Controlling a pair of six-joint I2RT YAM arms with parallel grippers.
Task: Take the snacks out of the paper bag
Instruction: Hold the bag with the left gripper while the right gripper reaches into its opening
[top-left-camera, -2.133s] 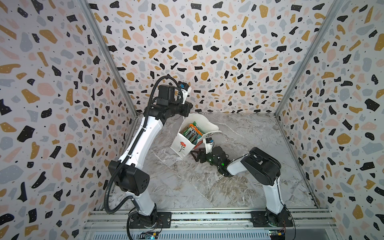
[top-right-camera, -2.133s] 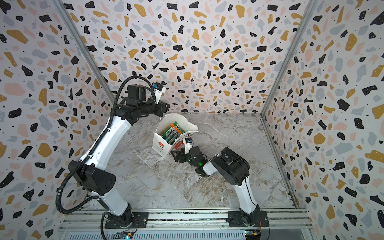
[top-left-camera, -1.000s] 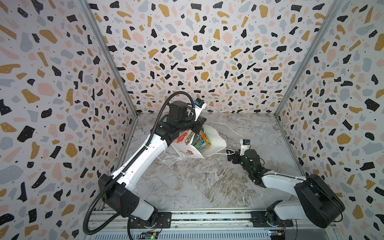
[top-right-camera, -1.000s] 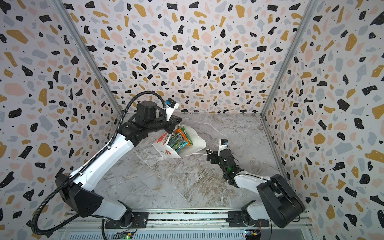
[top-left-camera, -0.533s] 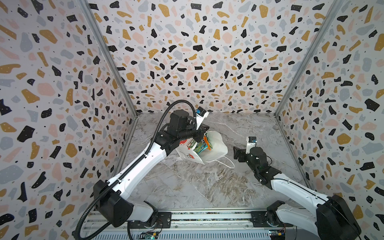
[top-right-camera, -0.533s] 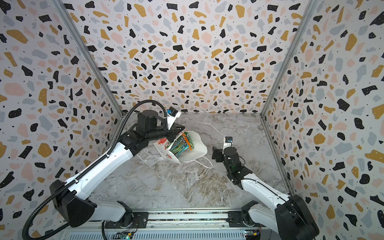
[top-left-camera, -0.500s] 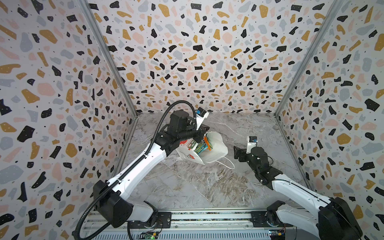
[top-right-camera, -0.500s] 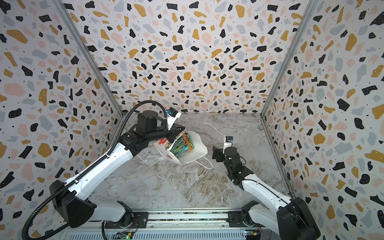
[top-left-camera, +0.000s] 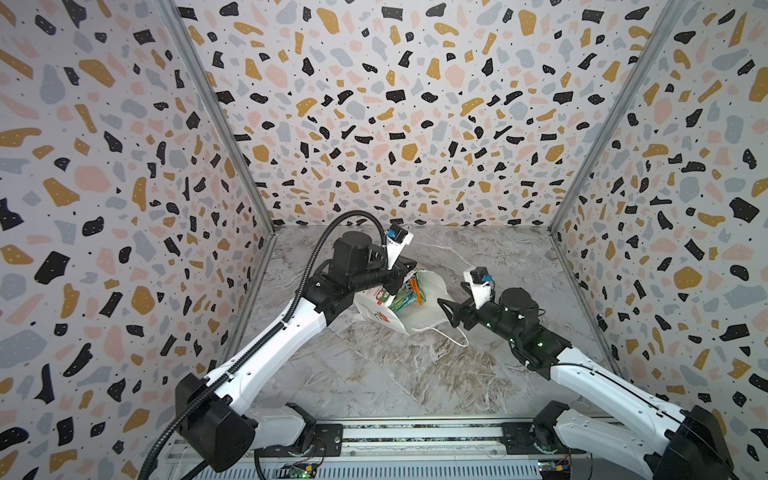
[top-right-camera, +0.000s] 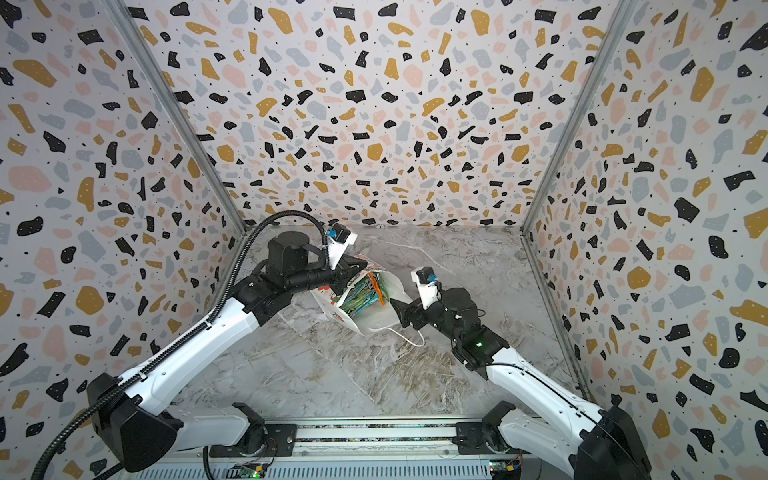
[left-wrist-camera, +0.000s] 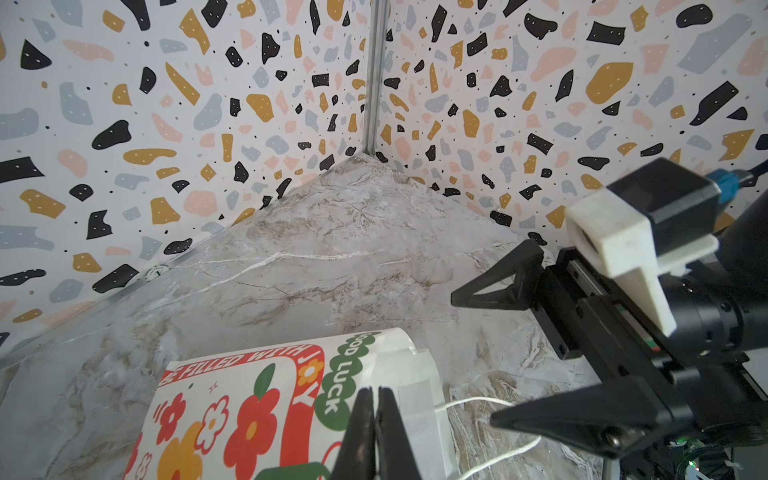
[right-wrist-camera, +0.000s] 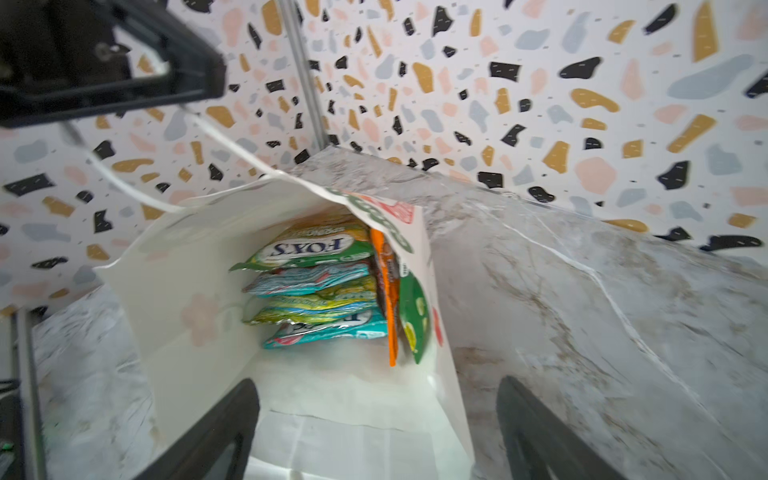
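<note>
White arms (top-left-camera: 282, 349), black joints, ribbed black cable (top-left-camera: 353, 212).

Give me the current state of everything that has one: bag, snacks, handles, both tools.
paper bag: tipped over, mouth open toward the right tool.
snacks: six packets, all inside the bag, none out yet.
left tool: shut, holding the bag up by its upper cord handle.
right tool: open, empty, at the bag's mouth.
lower cord handle: hanging slack from the rim.
</note>
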